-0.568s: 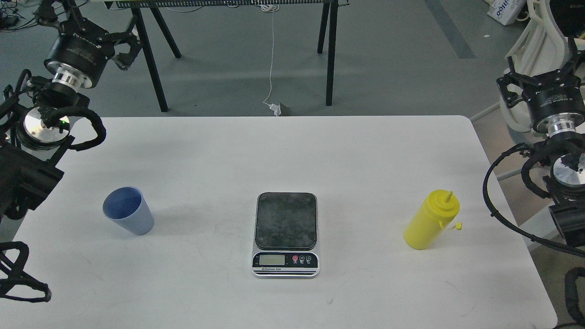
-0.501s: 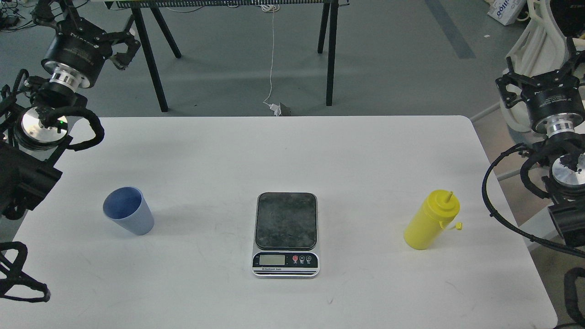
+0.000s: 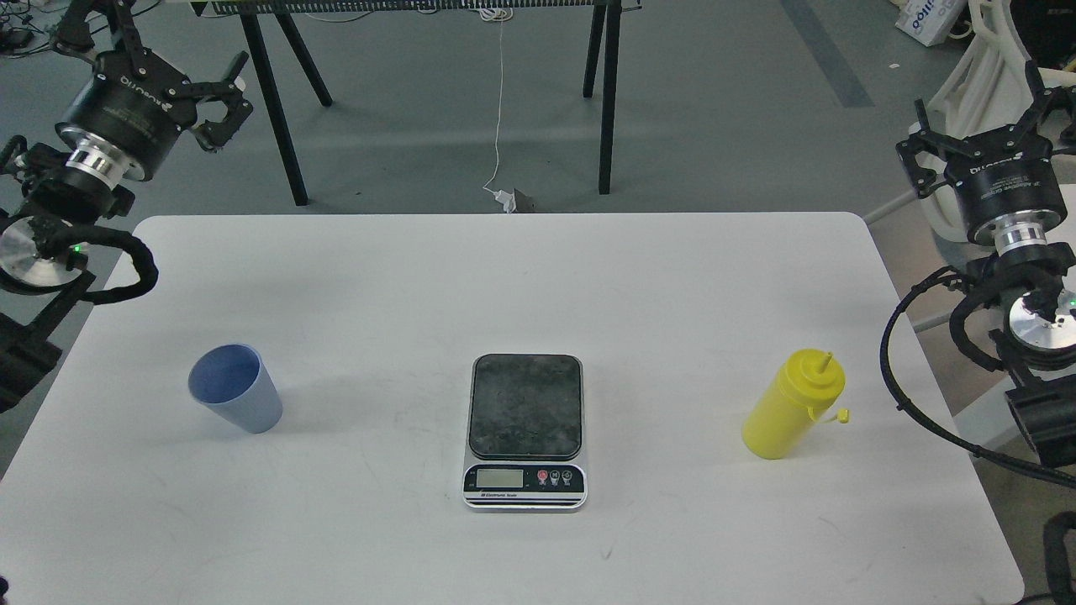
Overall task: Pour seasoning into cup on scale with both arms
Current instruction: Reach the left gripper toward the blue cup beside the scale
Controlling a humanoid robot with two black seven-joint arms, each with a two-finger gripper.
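Note:
The light-blue ribbed cup (image 3: pixel 236 388) stands on the white table at the left. The scale (image 3: pixel 525 429) lies at the table's middle, its dark platform bare and its display strip facing me. The yellow seasoning bottle (image 3: pixel 793 404) stands upright at the right, nozzle up and its small cap hanging to the right. My left gripper (image 3: pixel 155 60) is raised beyond the table's far left corner, fingers spread and empty, far from the cup. My right gripper (image 3: pixel 982 124) is raised off the table's right edge, fingers spread and empty, well above and behind the bottle.
The white table (image 3: pixel 672 286) has rounded far corners. Black trestle legs (image 3: pixel 608 92) stand on the grey floor behind it, with a white cable (image 3: pixel 501 109) hanging down to a plug. White furniture (image 3: pixel 983 59) stands at the far right.

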